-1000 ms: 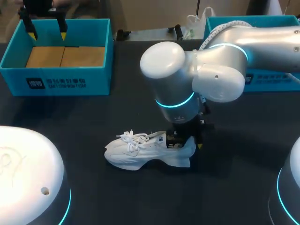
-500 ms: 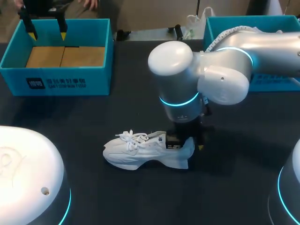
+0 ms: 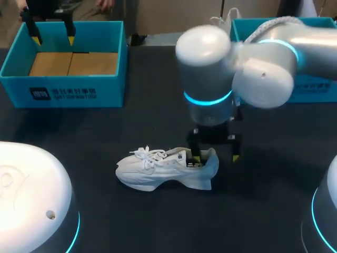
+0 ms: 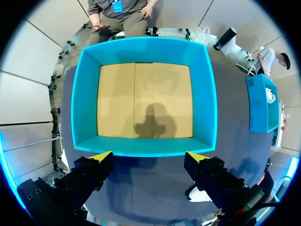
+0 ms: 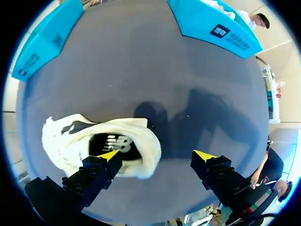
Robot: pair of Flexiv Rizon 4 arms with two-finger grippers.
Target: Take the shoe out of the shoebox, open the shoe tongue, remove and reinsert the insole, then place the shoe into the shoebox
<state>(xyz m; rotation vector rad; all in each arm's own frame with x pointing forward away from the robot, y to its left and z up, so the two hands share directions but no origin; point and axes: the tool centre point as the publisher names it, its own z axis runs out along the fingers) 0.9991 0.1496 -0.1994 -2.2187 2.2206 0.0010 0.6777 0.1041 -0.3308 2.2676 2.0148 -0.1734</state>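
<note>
One white lace-up sneaker (image 3: 163, 169), chunky-soled, is out of its box and stands sole-down on the dark matte table (image 3: 105, 132). Its long axis runs side to side across the table, with the toe and laces toward the left arm's side and the heel toward the right arm's side.

One right gripper (image 3: 216, 156), fingers spread and grasping nothing, is stationed at the heel end. One yellow tip stands over the shoe's collar and the other out past the heel, above bare table. Whether the nearer tip touches the collar cannot be told. In the right wrist view the sneaker (image 5: 101, 141) lies under and beside one finger, not between the pair.

Judgement: this arm is much the nearer. The tongue lies toe-ward of the claw, so a shift along the shoe's axis is likely needed.

One left gripper (image 3: 52, 38), spread and empty, is poised above the near side of the teal open-topped shoebox (image 3: 63, 89), well apart from the sneaker. The left wrist view shows the box's tan cardboard floor.

One second teal bin (image 3: 316, 90) sits behind the right arm.

Markings: a white printed panel on each box front, and a pale logo on the dark lining inside the sneaker. None of this print is transcribed.
</note>
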